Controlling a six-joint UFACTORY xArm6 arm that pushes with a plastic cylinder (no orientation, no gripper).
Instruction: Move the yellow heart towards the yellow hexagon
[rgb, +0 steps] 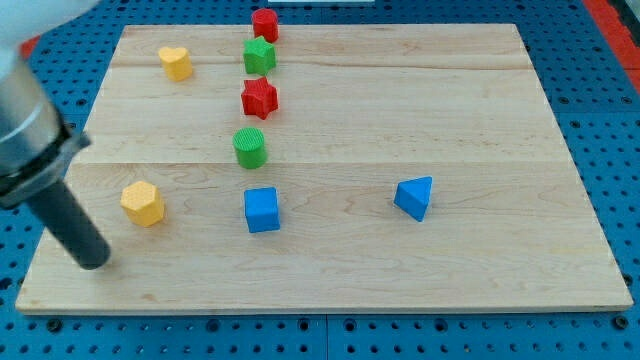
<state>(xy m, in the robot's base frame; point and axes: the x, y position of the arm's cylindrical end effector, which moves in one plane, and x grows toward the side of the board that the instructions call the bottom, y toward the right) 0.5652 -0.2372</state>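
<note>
The yellow heart (175, 62) lies near the board's top left. The yellow hexagon (143, 203) lies at the lower left, well below the heart. My tip (93, 262) rests on the board at the lower left, a little below and left of the yellow hexagon, not touching it. The dark rod slants up to the view's left edge.
A red block (265, 24), a green star (259, 55), a red star (259, 97) and a green cylinder (250, 147) form a column in the middle. A blue cube (262, 210) and a blue triangle (414, 197) lie lower. The wooden board (480, 120) sits on a blue pegboard.
</note>
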